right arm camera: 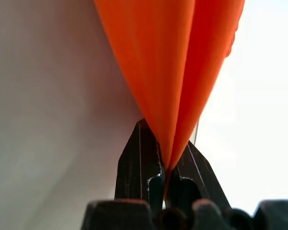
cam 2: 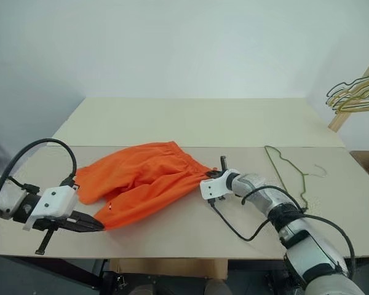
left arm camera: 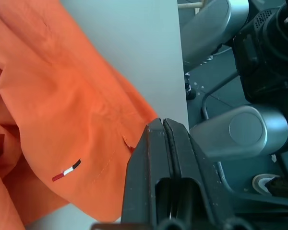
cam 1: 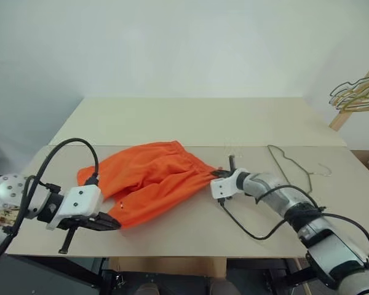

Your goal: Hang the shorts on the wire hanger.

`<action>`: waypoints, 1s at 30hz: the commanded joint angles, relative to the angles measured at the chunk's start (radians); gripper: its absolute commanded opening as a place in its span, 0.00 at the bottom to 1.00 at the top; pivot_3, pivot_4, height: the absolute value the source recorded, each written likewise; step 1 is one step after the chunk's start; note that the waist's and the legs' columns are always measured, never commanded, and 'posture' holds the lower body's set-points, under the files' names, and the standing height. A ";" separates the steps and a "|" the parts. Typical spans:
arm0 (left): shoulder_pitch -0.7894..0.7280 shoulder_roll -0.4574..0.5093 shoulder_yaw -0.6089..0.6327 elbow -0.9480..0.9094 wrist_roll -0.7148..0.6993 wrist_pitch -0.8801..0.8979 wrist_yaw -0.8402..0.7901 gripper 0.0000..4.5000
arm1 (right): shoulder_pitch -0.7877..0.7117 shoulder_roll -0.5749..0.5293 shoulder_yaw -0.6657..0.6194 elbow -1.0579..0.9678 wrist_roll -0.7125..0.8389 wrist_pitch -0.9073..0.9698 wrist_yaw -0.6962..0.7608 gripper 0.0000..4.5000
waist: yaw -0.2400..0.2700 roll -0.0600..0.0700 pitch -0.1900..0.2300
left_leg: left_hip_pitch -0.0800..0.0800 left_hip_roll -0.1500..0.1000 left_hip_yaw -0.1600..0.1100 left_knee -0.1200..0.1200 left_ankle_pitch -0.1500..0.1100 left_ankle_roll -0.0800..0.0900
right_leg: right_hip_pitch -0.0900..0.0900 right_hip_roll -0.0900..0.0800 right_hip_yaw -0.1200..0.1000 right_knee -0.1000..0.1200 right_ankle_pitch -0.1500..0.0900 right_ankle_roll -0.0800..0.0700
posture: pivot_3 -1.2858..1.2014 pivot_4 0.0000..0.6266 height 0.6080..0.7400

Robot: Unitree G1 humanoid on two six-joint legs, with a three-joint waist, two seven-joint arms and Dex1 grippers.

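A pale beige counter (cam 1: 190, 120) stands against a plain white wall (cam 1: 172, 43), a seam crossing it from left to right. At far right, a bunch of wire hangers (cam 1: 357, 92) hangs on a slanted wooden rod (cam 1: 347, 107).

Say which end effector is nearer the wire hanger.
Right. The right end effector grips the shorts beside the hanger; the left end effector is empty by their near corner.

A: What does the left gripper (left arm camera: 162, 128) have?
B: Its black fingers (left arm camera: 144, 163) are pressed together, empty, by the edge of the shorts (left arm camera: 53, 115).
A: Any marking on the cloth?
B: A small striped tag (left arm camera: 66, 171), over the pale table (left arm camera: 134, 43).
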 commanded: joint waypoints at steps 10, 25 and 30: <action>-0.355 -0.128 -0.227 0.306 0.171 -0.202 0.001 0.00 | 0.370 -0.185 -0.328 -0.598 -0.071 0.449 0.095 0.00 | -0.037 0.000 0.000 | -0.006 0.000 0.001 0.001 0.000 0.000 | -0.004 0.000 0.000 0.000 0.000 0.000 | 0.46 0.02 1.00; -0.338 -0.117 -0.209 0.316 0.166 -0.245 -0.016 0.00 | 0.687 -0.100 -0.370 -1.073 0.027 0.590 0.338 0.00 | -0.105 0.000 0.000 | -0.006 0.002 0.001 0.001 0.000 0.000 | -0.004 0.001 0.000 0.000 -0.003 0.006 | 0.46 0.03 1.00; -0.259 -0.090 -0.172 0.190 0.066 -0.133 -0.039 0.04 | 0.640 -0.078 -0.342 -1.047 0.019 0.604 0.354 0.00 | -0.101 0.000 0.001 | -0.006 0.002 0.000 0.001 0.000 0.000 | -0.004 0.001 0.000 0.000 -0.003 0.006 | 0.46 0.03 1.00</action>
